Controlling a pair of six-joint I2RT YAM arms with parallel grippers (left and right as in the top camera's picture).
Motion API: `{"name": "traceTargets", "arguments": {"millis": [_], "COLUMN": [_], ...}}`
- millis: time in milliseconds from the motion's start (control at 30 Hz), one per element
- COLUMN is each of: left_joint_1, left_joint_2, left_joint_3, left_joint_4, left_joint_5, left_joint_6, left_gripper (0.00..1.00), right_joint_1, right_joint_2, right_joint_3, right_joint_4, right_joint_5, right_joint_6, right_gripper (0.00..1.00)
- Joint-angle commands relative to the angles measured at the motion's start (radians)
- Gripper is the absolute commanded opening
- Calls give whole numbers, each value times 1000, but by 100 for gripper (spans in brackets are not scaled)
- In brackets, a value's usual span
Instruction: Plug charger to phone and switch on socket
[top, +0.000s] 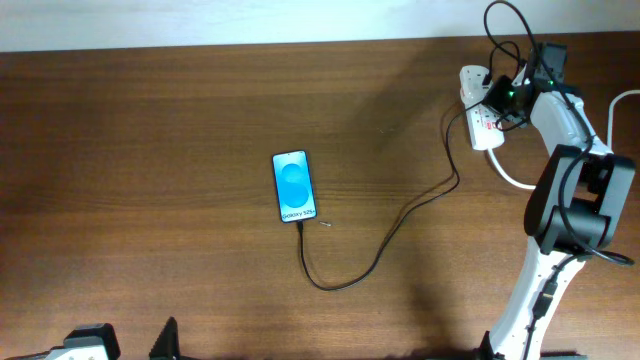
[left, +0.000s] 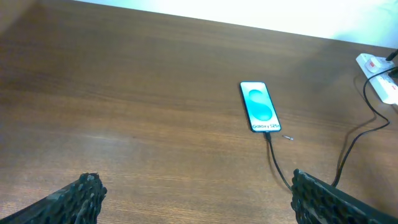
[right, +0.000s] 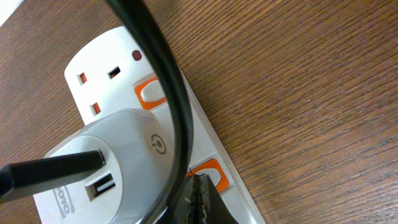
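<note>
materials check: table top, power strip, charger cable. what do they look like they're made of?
Table: wood or wood-look laminate, can't tell which; brown, straight grain lines, low sheen.
Power strip: smooth white moulded plastic, slightly glossy, with orange switch surrounds.
Charger cable: black jacket, probably rubber or soft plastic; smooth, lies in loose curves.

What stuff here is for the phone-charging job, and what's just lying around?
For the job:
- phone
- charger cable, running to the phone's bottom end
- socket
- right tool, shut, at an orange switch

Just lying about:
- tiny bit beside the phone, too small to tell what it is
- left tool, open, holding nothing
</note>
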Motion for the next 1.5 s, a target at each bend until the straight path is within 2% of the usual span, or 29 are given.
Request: {"name": "traceTargets", "arguments": {"millis": [0, 300, 467, 667, 967, 1033, 1167, 1467], "left_joint_1": [-5, -5, -5, -5, -5, -5, -5, -5], "left_joint_2": [-6, -7, -7, -7, -7, -6, -7, -7], "left_joint_3": [-10, -10, -10, -10, -10, -10, -10, -10], "left_joint_4": [3, 3, 3, 3, 3, 3, 3, 3], "left_joint_5": [-7, -8, -8, -8, -8, -8, -8, -8], "left_joint_6": [-10, -10, -10, -10, -10, -10, -11, -10], "left_gripper": [99, 99, 99, 99, 99, 99, 99, 99], "right_joint_1": [123, 92, 68, -36, -185, -188, -168, -99], "right_joint_2": [249, 102, 67, 38, -125, -120, -113, -48], "right_joint_3": [-92, 107, 122, 122, 122, 121, 121, 108], "right_joint_4": [-37, -292, -338, -393, -398, -376, -323, -258], "right_joint_5": [-65, -9, 68, 67, 26, -47, -189, -126], "right_joint_6": [-18, -68, -63, -41, -45, -47, -139, -149], "right_gripper": [4, 4, 4, 4, 4, 4, 4, 4]}}
